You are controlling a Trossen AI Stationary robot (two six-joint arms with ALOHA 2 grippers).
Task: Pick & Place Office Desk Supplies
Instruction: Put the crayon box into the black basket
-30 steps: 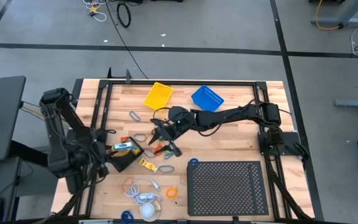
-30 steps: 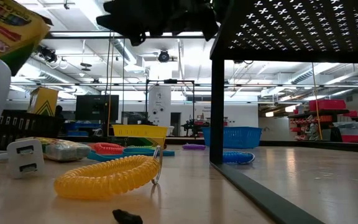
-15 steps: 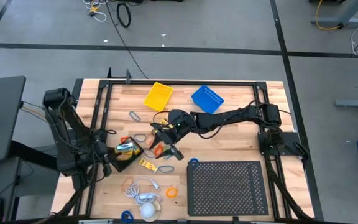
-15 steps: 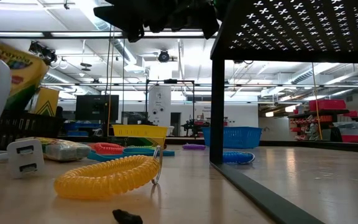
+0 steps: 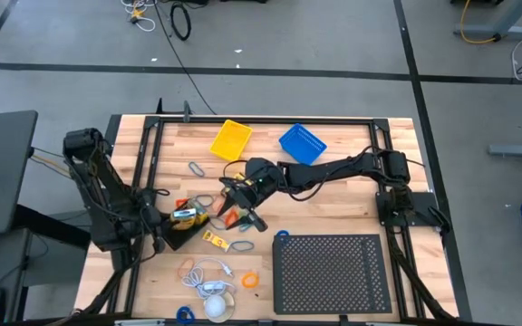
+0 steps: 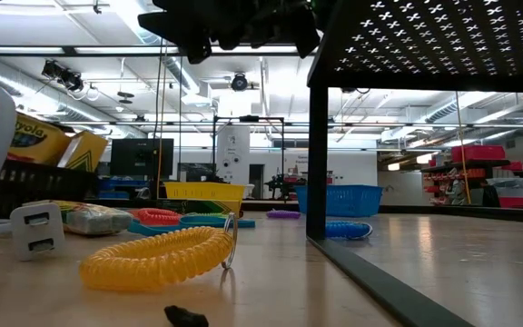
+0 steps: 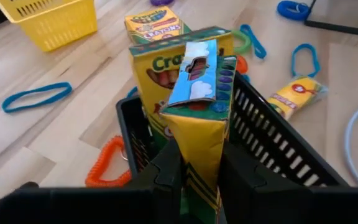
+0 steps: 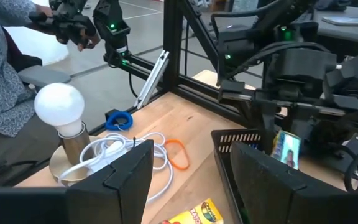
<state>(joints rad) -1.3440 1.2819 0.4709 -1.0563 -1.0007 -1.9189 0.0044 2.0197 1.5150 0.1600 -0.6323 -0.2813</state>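
The table (image 5: 333,195) is a wooden top inside a dark frame. The large black perforated tray (image 5: 332,272) fills its near right corner, one edge running along the table's front. The widest bare wood lies between that tray and the right arm, and along the far edge right of the blue basket (image 5: 302,142). The yellow basket (image 5: 231,138) stands beside the blue one near the far edge.

The left gripper (image 7: 194,180) is at the left side of the table, over a small black basket (image 7: 272,140). Its fingers are clenched on a crayon box (image 7: 194,93), held upright above the basket's rim. A second crayon box (image 7: 157,25) lies flat on the wood beyond the basket.

The right gripper (image 8: 182,171) hangs over the table's centre, fingers spread wide with nothing between them, pointing toward the black basket and the left arm.

Loose items crowd the near left area: a white cable with a bulb (image 8: 59,106), a yellow coiled band (image 6: 157,257), an orange loop (image 8: 178,154), a blue loop (image 7: 37,96).
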